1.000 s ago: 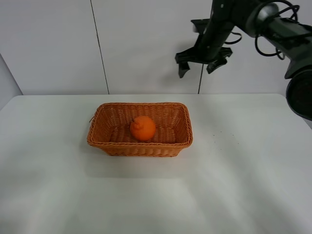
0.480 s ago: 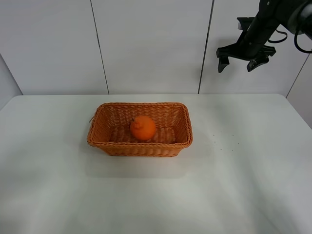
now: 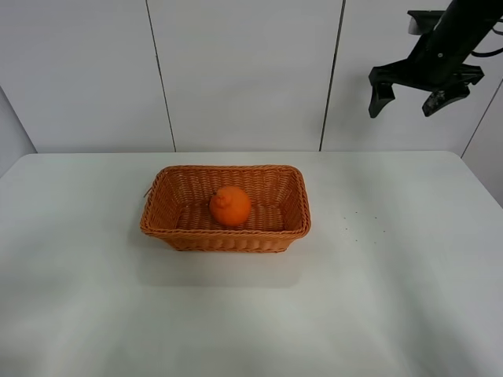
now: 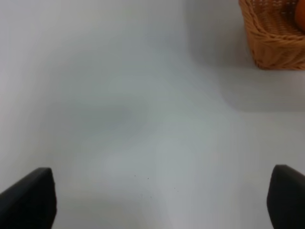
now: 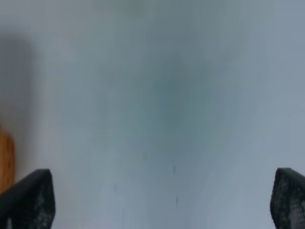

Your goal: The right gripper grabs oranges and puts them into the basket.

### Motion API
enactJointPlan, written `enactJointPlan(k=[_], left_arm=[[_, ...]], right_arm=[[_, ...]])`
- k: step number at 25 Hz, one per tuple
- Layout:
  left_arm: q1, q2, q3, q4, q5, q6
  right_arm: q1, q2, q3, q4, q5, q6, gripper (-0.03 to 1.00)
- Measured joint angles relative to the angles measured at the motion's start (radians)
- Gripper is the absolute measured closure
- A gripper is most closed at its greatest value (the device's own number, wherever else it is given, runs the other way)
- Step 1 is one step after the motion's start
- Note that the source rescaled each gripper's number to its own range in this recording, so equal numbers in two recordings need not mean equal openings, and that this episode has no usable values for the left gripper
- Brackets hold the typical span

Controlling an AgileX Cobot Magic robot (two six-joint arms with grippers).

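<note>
Fruit sits at the centre of the exterior high frame: a single bright orange [image 3: 230,206] with a bumpy pointed neck, resting inside the rectangular orange-brown woven wicker basket [image 3: 225,236], slightly left of the basket's middle and close to its near wall. The basket stands on the white table [image 3: 251,314], a little left of the table's centre, its flared sides rising around the fruit. Farther back, in the upper right of the frame, the black two-fingered right gripper [image 3: 417,94] hangs in front of the pale wall panels, well apart from basket and fruit, its fingers spread wide and holding nothing. Compared with half a second ago it has shifted further right at about the same height in the frame, and a full second ago it was nearer the centre top; the orange and basket have not moved. The arm behind the gripper is cut off by the right edge. In the left wrist view only the two dark tips of the left gripper [image 4: 162,202] show at the lower corners, set wide apart over bare table, with a corner of the basket at upper right. The right wrist view is blurred; its finger tips also stand apart, and a sliver of wicker shows at the left edge.
</note>
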Motion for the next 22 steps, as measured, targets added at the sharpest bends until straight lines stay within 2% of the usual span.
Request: enactJointPlan(k=[15, 19, 22], left_arm=[[0.000, 0.000, 0.000, 0.000, 0.000, 0.000], [0.000, 0.000, 0.000, 0.000, 0.000, 0.000], [0.000, 0.000, 0.000, 0.000, 0.000, 0.000]], right_arm=[[0.000, -1.024, 1.102, -0.003, -0.020, -0.012, -0.03], [0.000, -1.345, 1.295, -0.026, -0.121, -0.019, -0.03], [0.000, -1.559, 1.367, -0.030, -0.174, -0.019, -0.03]])
